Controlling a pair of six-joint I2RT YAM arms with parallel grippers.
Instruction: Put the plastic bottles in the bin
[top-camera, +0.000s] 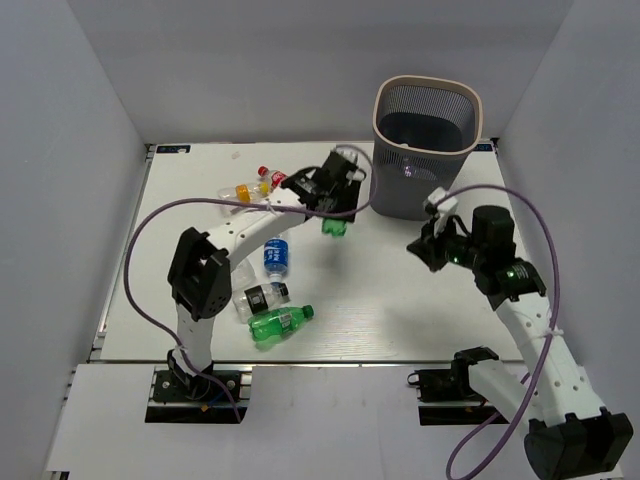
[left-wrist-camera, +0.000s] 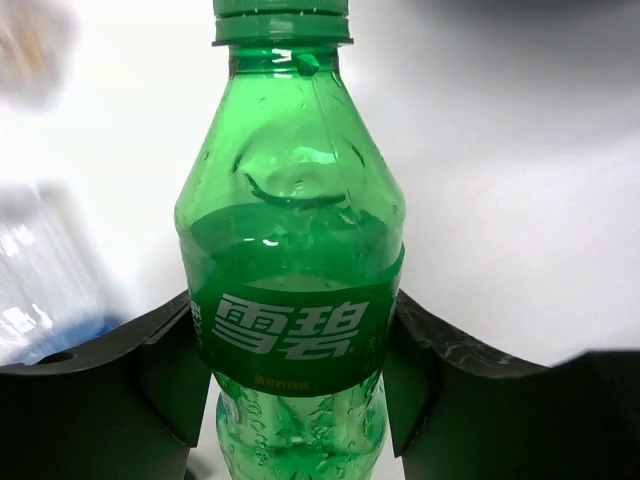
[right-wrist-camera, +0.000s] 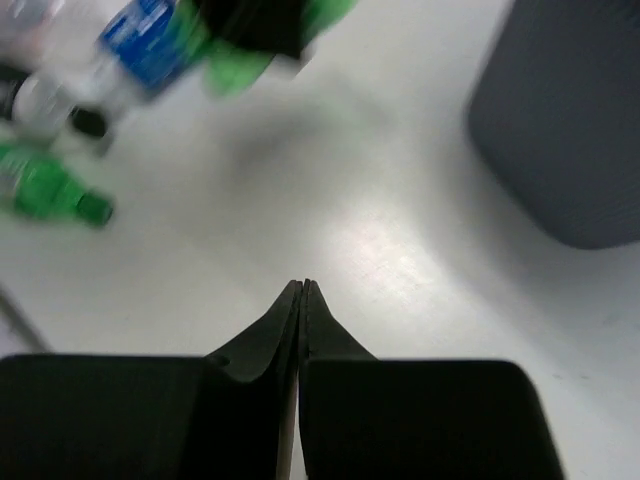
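Observation:
My left gripper is shut on a green bottle and holds it above the table, just left of the bin, a tall dark mesh wastebasket. In the left wrist view the green bottle sits between both fingers, cap pointing away. My right gripper is shut and empty, in front of the bin; its tips are pressed together. On the table lie a second green bottle, a black-label bottle, a blue-label bottle, an orange-label bottle and a red-capped one.
The bin's wall shows at the upper right of the right wrist view, with the lying green bottle and the blue-label bottle at the upper left. Grey walls enclose the white table. A purple cable loops over each arm.

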